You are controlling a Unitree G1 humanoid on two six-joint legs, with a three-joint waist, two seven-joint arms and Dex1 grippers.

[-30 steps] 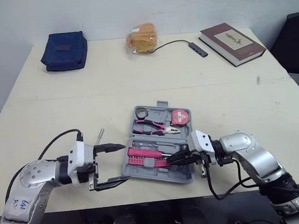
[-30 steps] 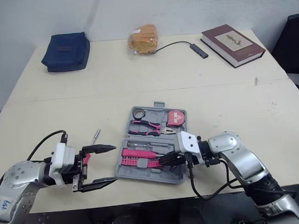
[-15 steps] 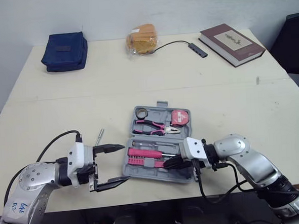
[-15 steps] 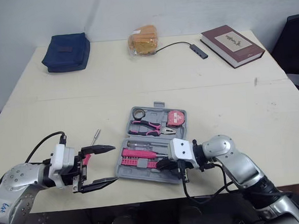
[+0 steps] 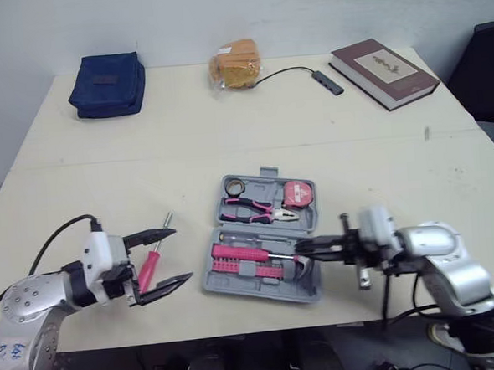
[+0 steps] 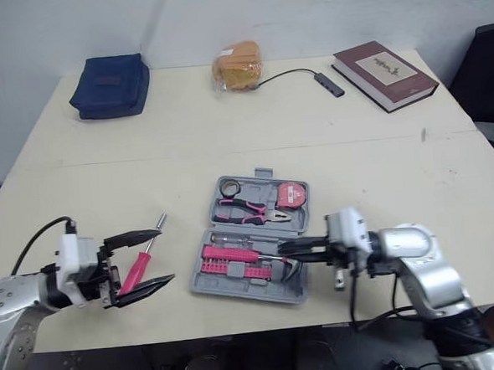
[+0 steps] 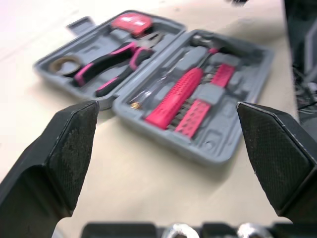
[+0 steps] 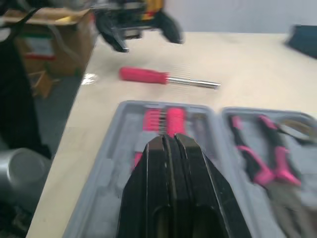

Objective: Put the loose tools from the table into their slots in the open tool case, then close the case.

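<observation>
The grey tool case point(image 5: 263, 234) lies open in the middle of the table's front half. Its far half holds pink-handled pliers point(image 5: 253, 210), a pink tape measure point(image 5: 296, 194) and a tape roll. Its near half holds a pink-handled hammer and bits point(image 7: 185, 91). A loose pink-handled screwdriver point(image 5: 150, 264) lies on the table left of the case, below my open left gripper point(image 5: 163, 259), untouched. My right gripper point(image 5: 299, 246) is shut with nothing in it, its tips over the case's front right corner. In the right wrist view the shut fingers point(image 8: 171, 148) point across the case toward the loose screwdriver point(image 8: 148, 76).
At the table's back lie a blue pouch point(image 5: 106, 83), a bagged snack point(image 5: 236, 63), a cable with a small hub point(image 5: 326, 80) and a brown book point(image 5: 383, 72). The front edge of the table point(image 5: 264, 331) runs close under both grippers.
My left gripper has drawn back to the left, away from the case, and is now above the loose screwdriver. My right gripper has risen a little over the right side of the case.
</observation>
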